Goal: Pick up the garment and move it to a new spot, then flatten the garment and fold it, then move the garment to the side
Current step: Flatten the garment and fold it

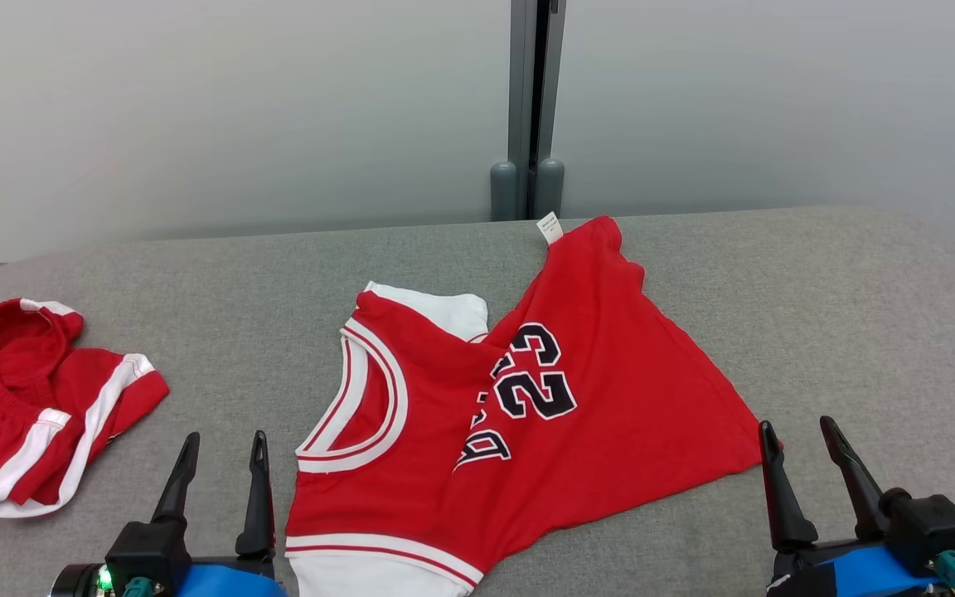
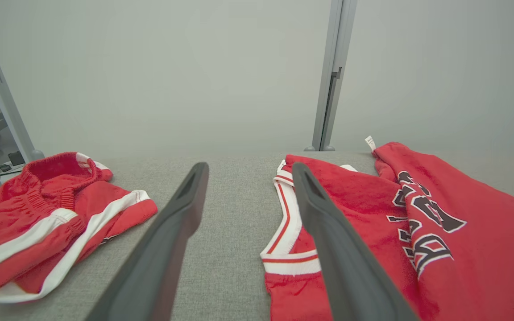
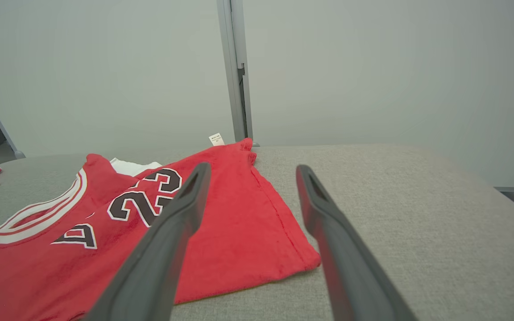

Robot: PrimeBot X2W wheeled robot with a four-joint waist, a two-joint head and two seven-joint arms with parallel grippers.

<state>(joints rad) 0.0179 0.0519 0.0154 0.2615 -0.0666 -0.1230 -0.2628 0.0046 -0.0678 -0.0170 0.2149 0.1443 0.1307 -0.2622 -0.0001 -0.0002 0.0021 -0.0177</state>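
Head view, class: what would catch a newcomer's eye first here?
The red jersey with a black 23, lying rumpled across the middle of the grey table. Next, the red shorts with white stripes, bunched at the table's left edge. The open left tool and right tool flank the jersey's near side.

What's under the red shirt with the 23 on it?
The jersey lies on the gray padded surface, which shows all around it. White fabric peeks out from under its folded part near the neckline. Whatever else is beneath the middle is covered.
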